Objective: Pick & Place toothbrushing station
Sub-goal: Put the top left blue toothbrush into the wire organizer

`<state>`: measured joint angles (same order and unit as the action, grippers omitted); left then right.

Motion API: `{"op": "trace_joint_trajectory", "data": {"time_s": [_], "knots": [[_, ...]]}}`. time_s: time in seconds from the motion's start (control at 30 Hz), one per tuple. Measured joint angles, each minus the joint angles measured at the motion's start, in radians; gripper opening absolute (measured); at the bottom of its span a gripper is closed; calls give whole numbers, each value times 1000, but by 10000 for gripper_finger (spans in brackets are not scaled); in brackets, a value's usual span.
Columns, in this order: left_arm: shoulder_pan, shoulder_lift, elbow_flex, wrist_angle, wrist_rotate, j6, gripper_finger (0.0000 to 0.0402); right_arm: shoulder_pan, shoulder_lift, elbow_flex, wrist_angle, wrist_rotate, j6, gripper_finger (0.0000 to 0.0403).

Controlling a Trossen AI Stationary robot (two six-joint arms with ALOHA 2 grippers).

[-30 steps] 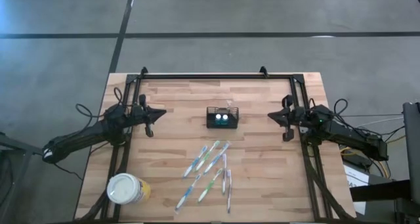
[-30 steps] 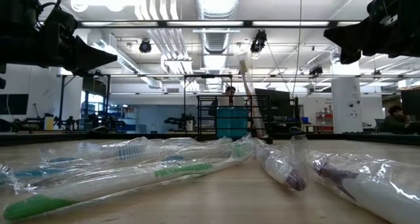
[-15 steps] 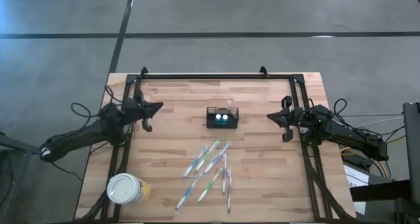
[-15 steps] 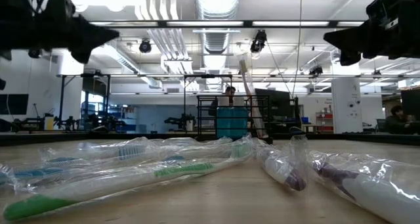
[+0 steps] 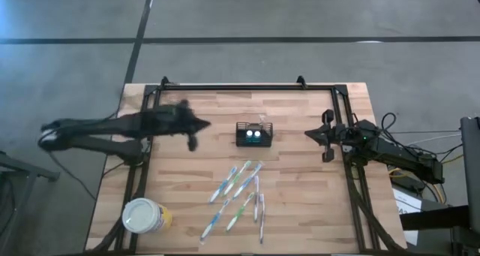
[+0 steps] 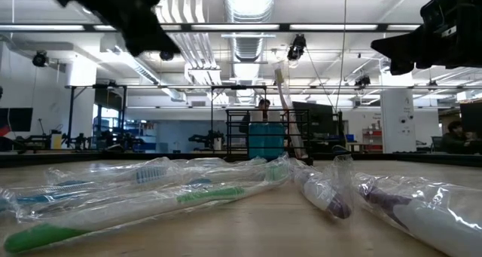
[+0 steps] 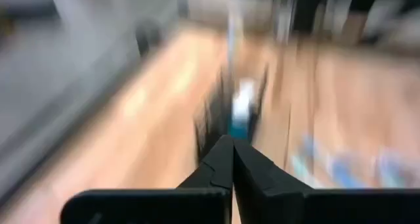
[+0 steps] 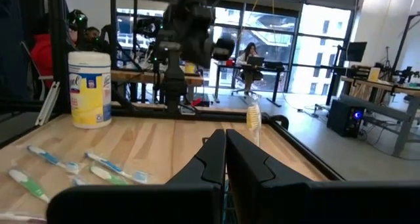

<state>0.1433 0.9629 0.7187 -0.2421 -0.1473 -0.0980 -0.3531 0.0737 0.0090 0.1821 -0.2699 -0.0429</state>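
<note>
Two grippers, both with fingers pressed together, holding nothing. Left gripper (image 5: 193, 128) is out over the table beside the toothbrushing station (image 5: 254, 134); right gripper (image 5: 318, 136) waits at the right rail. Approach step, I'd say: next, open and head down to the wrapped toothbrushes.

A: From where does each camera look?

B: One hangs above and faces straight down on the whole counter (image 5: 300, 203). One sits at counter height, very near the wrapped toothbrushes (image 6: 151, 200), and faces the room behind.

A: And the wrist cameras?

B: Each looks forward past its own hand (the left picture is blurred). All four share the toothbrushing station (image 5: 253, 134) in the middle.
</note>
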Motion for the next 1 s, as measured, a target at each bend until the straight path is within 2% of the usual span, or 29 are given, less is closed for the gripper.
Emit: {"op": "trace_joint_trajectory", "data": {"time_s": [0.1, 0.23, 0.33, 0.5, 0.63, 0.8, 1.0], "knots": [[-57, 175, 144, -218, -28, -29, 4, 0, 6, 0, -11, 0, -2, 8], [-113, 351, 290, -307, -28, -66, 2, 0, 8, 0, -17, 0, -8, 8], [-142, 459, 331, -344, -10, -112, 7, 0, 7, 0, -17, 0, 5, 8], [-196, 548, 331, -302, 25, -235, 30, 0, 7, 0, -23, 0, 21, 8], [-254, 604, 306, -254, 31, -339, 65, 0, 7, 0, -27, 0, 39, 8], [-318, 638, 306, -247, 33, -393, 132, -1, 7, 0, -21, 1, 34, 8], [-335, 678, 307, -222, 78, -525, 209, -1, 8, 0, -20, 11, 34, 9]]}}
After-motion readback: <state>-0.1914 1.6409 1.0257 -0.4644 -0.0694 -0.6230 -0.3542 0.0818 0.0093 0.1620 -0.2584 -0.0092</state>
